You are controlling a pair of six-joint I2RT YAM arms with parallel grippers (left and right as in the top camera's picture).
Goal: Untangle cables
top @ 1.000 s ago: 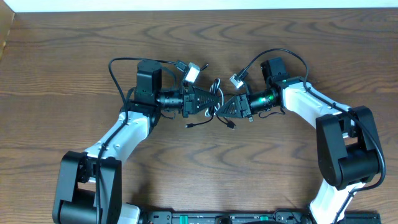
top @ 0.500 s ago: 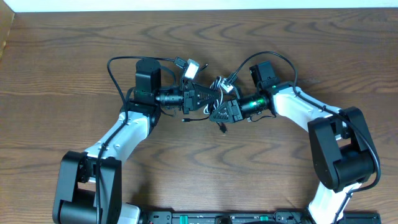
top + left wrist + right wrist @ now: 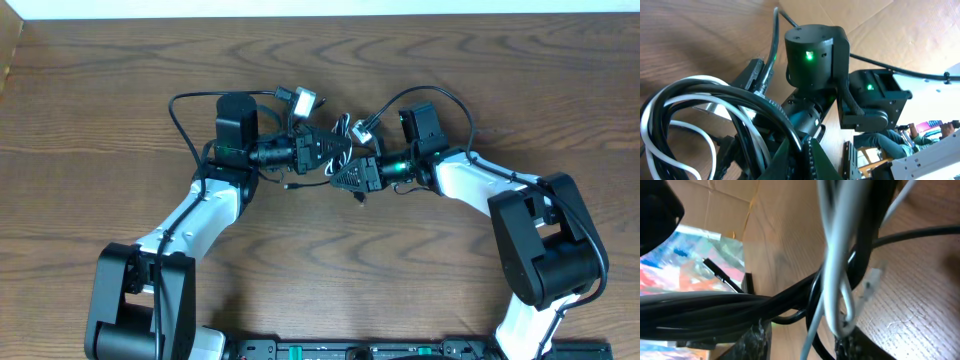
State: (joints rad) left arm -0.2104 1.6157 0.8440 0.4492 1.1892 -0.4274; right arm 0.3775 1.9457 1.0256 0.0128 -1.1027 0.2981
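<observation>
I read left gripper clamped on the cable tangle as anchor; right gripper straddles it, grip unclear.

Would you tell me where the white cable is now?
Overhead, the white cable lies mid-table, tangled with the black cable between the left claw and right claw.

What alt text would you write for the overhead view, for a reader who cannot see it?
Two white-and-black robot arms meet over a wooden table, the left pincer and the right pincer close together at a tangle of black and white cables.
</observation>
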